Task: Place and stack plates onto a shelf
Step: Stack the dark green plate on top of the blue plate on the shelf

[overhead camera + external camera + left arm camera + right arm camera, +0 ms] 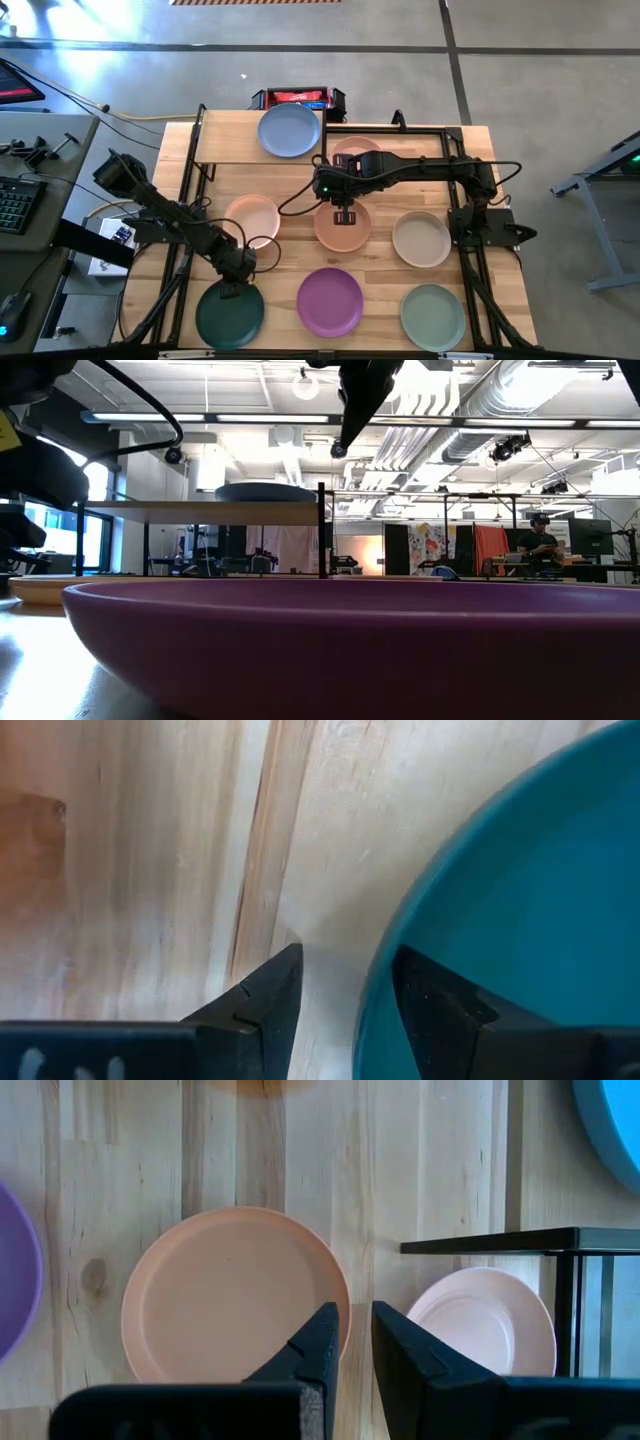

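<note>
Dark green plate [230,313] sits at the front-left of the plank tabletop [385,262], w/ left gripper [238,290] right at its far rim; in left wrist view the fingers [265,1000] stand spread, one on bare wood outside the rim, one over the plate's inside, nothing clamped yet. Right gripper [343,216] hangs above the terracotta plate [342,226] mid-table, fingers nearly together, empty. Shelf [235,138] is at the back-left w/ only a blue plate [288,130] on it; left arm is nearer, pale wood, workshop room behind.
</note>
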Controlling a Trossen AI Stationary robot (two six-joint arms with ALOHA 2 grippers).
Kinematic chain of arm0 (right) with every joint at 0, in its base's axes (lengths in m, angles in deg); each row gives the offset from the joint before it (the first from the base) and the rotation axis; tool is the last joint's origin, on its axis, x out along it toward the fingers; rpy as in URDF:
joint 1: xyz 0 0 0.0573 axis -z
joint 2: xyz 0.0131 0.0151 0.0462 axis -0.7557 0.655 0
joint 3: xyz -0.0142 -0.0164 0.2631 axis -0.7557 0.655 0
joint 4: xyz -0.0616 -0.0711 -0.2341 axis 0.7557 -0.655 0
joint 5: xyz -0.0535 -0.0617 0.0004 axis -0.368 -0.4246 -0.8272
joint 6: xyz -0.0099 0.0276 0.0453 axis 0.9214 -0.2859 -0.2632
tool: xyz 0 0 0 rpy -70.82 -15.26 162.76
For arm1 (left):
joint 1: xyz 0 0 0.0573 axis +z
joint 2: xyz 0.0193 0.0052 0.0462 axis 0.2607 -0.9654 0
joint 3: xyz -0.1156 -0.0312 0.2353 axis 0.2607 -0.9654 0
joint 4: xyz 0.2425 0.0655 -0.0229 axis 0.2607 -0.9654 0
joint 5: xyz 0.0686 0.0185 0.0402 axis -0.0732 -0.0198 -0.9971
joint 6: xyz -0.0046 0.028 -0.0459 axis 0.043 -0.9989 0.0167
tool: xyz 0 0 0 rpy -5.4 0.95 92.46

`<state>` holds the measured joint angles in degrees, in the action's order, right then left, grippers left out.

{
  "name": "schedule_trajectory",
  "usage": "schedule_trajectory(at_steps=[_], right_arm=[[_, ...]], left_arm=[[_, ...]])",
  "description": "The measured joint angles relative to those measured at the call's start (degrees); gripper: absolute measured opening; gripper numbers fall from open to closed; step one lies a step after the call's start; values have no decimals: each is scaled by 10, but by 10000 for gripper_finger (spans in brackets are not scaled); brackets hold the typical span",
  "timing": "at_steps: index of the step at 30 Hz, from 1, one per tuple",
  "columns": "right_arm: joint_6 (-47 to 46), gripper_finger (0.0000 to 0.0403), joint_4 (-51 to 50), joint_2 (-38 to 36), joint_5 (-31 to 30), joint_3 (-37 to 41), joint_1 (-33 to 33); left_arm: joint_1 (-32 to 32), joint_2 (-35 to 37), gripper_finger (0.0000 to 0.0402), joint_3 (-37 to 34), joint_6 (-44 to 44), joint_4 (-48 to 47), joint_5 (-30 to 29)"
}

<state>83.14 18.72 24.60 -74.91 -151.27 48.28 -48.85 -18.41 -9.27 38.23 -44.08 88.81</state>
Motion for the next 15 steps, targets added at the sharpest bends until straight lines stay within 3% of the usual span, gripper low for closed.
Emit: schedule_trajectory(at_steps=[15], right_arm=[[0, 41, -1, 0, 0, 0, 0]], left_arm=[[0, 0, 20, -1, 1, 9, 14]])
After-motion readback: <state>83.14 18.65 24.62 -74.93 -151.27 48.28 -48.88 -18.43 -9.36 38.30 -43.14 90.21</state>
